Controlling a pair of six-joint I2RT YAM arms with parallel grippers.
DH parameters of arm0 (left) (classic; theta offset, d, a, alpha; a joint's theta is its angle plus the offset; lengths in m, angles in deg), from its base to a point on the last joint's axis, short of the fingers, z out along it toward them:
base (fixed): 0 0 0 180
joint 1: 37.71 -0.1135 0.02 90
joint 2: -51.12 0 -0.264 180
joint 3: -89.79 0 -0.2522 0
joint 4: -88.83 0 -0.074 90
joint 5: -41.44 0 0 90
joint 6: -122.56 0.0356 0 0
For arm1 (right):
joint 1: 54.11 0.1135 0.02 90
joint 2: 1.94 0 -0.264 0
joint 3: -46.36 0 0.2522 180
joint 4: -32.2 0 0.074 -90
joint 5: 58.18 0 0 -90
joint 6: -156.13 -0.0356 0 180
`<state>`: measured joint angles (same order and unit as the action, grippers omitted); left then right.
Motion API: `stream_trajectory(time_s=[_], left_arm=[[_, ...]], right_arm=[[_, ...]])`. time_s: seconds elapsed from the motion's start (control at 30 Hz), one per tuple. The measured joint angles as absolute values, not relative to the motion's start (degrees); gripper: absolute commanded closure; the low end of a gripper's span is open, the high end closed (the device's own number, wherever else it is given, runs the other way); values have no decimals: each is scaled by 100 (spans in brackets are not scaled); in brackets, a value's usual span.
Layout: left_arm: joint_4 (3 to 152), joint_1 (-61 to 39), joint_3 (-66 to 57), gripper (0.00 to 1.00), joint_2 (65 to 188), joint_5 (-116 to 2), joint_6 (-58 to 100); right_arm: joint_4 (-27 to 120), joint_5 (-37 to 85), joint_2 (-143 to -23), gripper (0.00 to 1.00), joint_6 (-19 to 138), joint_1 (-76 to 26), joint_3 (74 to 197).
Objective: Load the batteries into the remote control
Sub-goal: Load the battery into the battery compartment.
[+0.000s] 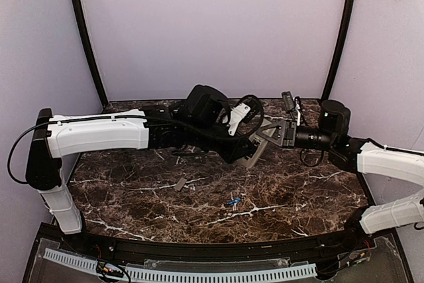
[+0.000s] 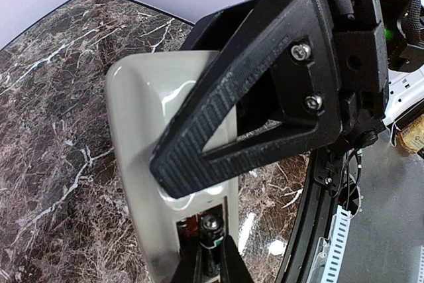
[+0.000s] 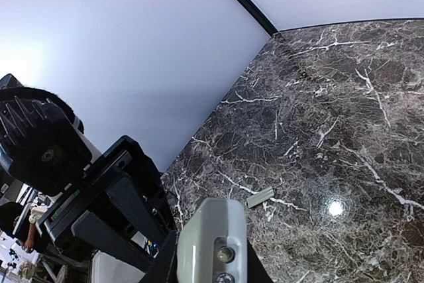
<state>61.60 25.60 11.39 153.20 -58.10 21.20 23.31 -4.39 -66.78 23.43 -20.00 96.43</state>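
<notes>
A loose blue battery (image 1: 232, 201) lies on the desk (image 1: 119, 197) nearer than both jaws, a grey cover (image 1: 180, 184) to its left. Beyond, the right jaws grip the remote control (image 1: 252, 157), one finger (image 2: 265, 91) crossing its back; the left jaws are closed on a battery (image 2: 211, 228) in its recess.

The table (image 1: 132, 197) is dark brown marble with white veins, and the left pincer (image 1: 242, 152) hangs over its far middle. A blue battery (image 1: 232, 201) lies flat on the stone, nearer the front edge than the pincer. A small grey cover (image 1: 180, 184) lies off to the pincer's left, apart from the battery.
</notes>
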Motion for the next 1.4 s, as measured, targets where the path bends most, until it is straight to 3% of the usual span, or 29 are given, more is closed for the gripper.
stream_trajectory(time_s=[1.4], left_arm=[[5397, 2490, 1762, 97, 15869, -6512, 2184]], right_arm=[[2589, -544, -6586, 100, 2601, -2031, 9438]])
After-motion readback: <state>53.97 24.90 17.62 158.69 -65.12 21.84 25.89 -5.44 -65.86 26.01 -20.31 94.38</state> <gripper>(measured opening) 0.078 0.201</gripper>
